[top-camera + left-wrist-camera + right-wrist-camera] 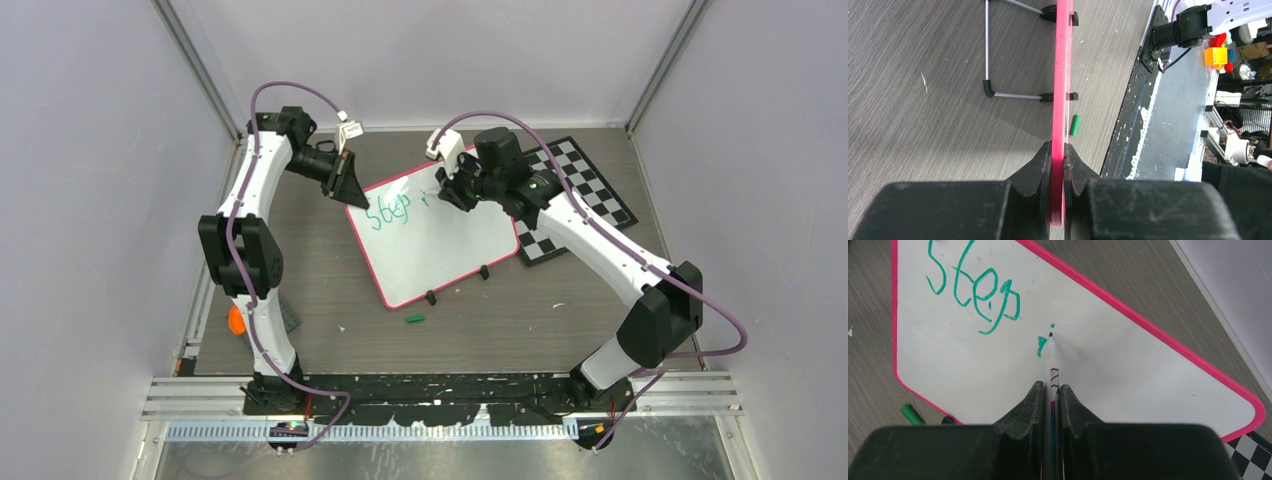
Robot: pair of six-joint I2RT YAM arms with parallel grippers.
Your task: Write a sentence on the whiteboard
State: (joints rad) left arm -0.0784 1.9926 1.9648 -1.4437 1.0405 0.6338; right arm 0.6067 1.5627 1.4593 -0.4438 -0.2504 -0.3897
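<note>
The whiteboard (pixel 440 240), white with a pink rim, lies tilted on the table and also fills the right wrist view (pixel 1128 365). My left gripper (pixel 352 192) is shut on the board's far-left corner; its rim (pixel 1063 75) runs edge-on between the fingers (pixel 1040 170). My right gripper (pixel 452 190) is shut on a white marker (pixel 1052 357), whose green tip rests on the board beside a short green stroke. The sentence (pixel 975 295) in green reads "Step", with a small "i" mark beginning after it (pixel 388 212).
A green marker cap (pixel 415 319) lies on the table in front of the board (pixel 1075 124). A black-and-white checkered board (pixel 580 195) lies right of the whiteboard. An orange object (pixel 236 319) sits by the left arm. Two black clips (pixel 431 297) grip the board's near edge.
</note>
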